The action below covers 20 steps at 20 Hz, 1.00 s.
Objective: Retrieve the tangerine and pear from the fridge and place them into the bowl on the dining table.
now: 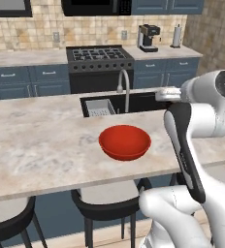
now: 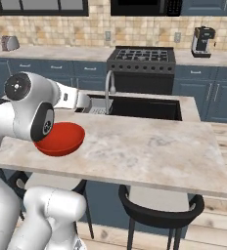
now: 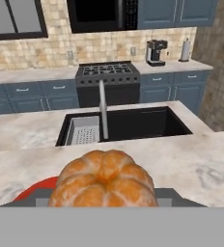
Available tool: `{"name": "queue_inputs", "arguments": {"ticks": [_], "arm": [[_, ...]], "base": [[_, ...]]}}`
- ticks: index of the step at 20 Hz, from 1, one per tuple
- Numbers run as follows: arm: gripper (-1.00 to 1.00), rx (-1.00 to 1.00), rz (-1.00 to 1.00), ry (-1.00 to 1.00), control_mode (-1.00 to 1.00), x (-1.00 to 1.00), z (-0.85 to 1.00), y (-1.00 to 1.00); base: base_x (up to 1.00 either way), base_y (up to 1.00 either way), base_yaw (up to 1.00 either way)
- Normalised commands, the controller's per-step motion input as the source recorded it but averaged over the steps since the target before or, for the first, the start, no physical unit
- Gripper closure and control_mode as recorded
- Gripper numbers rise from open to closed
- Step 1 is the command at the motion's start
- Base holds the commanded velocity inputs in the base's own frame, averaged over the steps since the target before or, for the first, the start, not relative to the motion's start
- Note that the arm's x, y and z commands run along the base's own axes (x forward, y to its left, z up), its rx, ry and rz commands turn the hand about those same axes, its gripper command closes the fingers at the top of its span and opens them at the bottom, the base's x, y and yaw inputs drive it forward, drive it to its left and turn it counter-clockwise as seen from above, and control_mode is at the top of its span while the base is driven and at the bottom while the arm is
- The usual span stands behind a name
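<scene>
A segmented orange tangerine [image 3: 104,181] sits right in front of the hand camera, and my gripper [image 3: 104,198] is shut on it with the fingertips hidden behind the fruit. Just below and to its left peeks the rim of the red bowl [image 3: 34,191]. The bowl [image 1: 124,142] stands on the beige dining table [image 1: 41,145] near its front edge. In the right base view my forearm partly covers the bowl [image 2: 61,139]. The pear and the fridge are out of view.
A black sink [image 1: 143,102] with a tall faucet [image 1: 125,89] and a grey rack [image 1: 101,107] lies beyond the bowl. Black stools [image 1: 109,198] stand under the table's front edge. A stove [image 1: 100,55] and a coffee machine [image 1: 148,38] line the back wall.
</scene>
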Motion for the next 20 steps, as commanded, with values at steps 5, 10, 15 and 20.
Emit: {"name": "queue_inputs", "arguments": {"ticks": [5,10,15,20], "arm": [[1.00,0.00,-0.01,0.12,-1.00,0.36,-0.04,0.15],[1.00,0.00,0.00,0.18,-1.00,0.08,-0.06,0.05],[1.00,0.01,0.00,0.26,-1.00,0.00,-0.34,0.19],[1.00,0.00,0.00,0.22,-1.00,0.00,-0.65,0.38]], "base": [[0.00,0.00,0.00],[0.00,0.00,0.00],[0.00,0.00,0.00],[0.00,0.00,0.00]]}}
